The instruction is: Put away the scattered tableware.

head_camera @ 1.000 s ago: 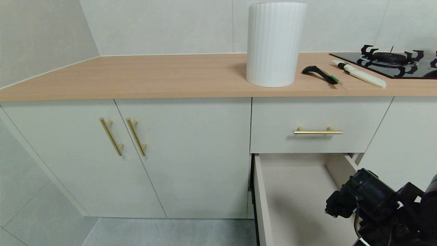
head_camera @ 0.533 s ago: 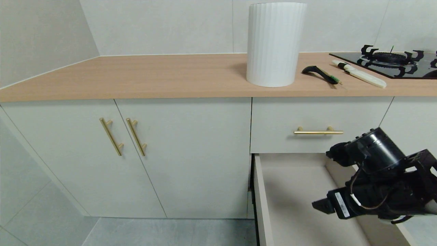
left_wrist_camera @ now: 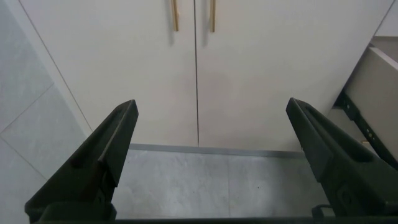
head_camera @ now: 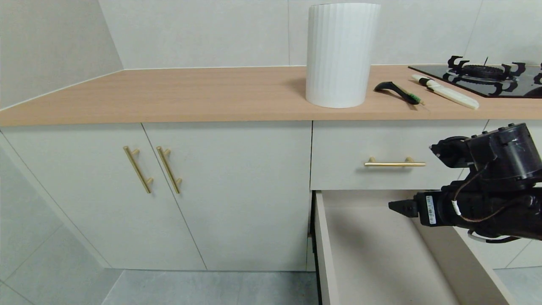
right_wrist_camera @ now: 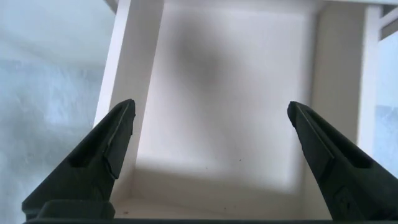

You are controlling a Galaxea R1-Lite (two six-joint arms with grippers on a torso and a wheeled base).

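Note:
A black-handled utensil (head_camera: 398, 92) and a white knife (head_camera: 444, 91) lie on the wooden counter (head_camera: 190, 93), right of a tall white ribbed container (head_camera: 341, 55). Below them the lower drawer (head_camera: 324, 245) stands pulled out. My right gripper (head_camera: 400, 207) hangs over its right side, level with the closed upper drawer's bottom edge. In the right wrist view the right gripper (right_wrist_camera: 211, 109) is open above the drawer's pale floor (right_wrist_camera: 230, 74), with nothing between the fingers. My left gripper (left_wrist_camera: 211, 106) is open and low, facing the double cabinet doors (left_wrist_camera: 249, 68).
A black gas hob (head_camera: 487, 78) sits at the counter's far right. The closed upper drawer has a gold bar handle (head_camera: 394, 163). Two gold handles (head_camera: 152, 169) mark the cabinet doors on the left. Grey tiled floor (head_camera: 190, 288) lies below.
My right arm has risen from low at the drawer's front right corner to about the height of the upper drawer. The utensils on the counter have not moved.

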